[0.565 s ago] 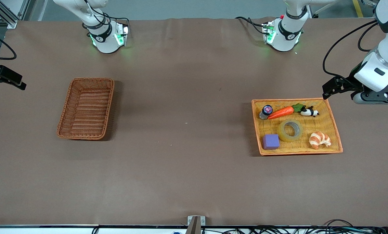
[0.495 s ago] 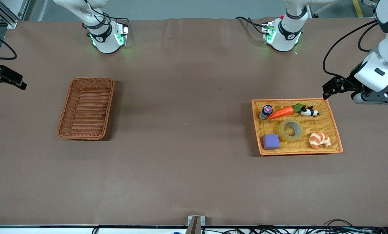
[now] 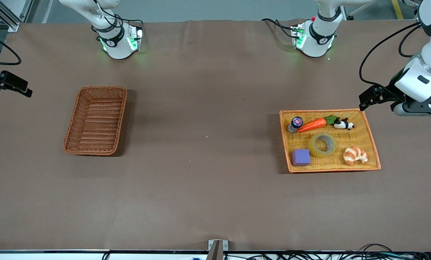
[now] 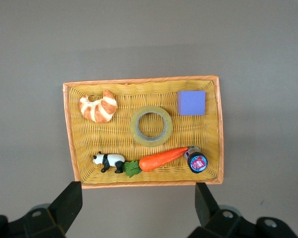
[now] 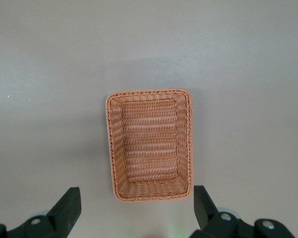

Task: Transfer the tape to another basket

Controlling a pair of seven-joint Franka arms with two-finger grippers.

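The tape (image 3: 322,144), a translucent yellowish ring, lies flat in the middle of the orange-yellow woven tray (image 3: 370,139) toward the left arm's end of the table. It also shows in the left wrist view (image 4: 151,140). The reddish-brown wicker basket (image 3: 95,120) stands empty toward the right arm's end and shows in the right wrist view (image 5: 149,144). My left gripper (image 4: 137,201) is open and empty, high over the table by the tray's edge nearest the bases. My right gripper (image 5: 136,201) is open and empty, high over the table by the basket's edge nearest the bases.
The tray also holds a purple cube (image 3: 301,157), a croissant (image 3: 355,155), a toy carrot (image 3: 312,124), a toy panda (image 3: 343,124) and a small capped bottle (image 3: 295,124). Bare brown table top lies between basket and tray.
The right hand has drifted slightly toward the bases in the front view. Nothing on the table has moved.
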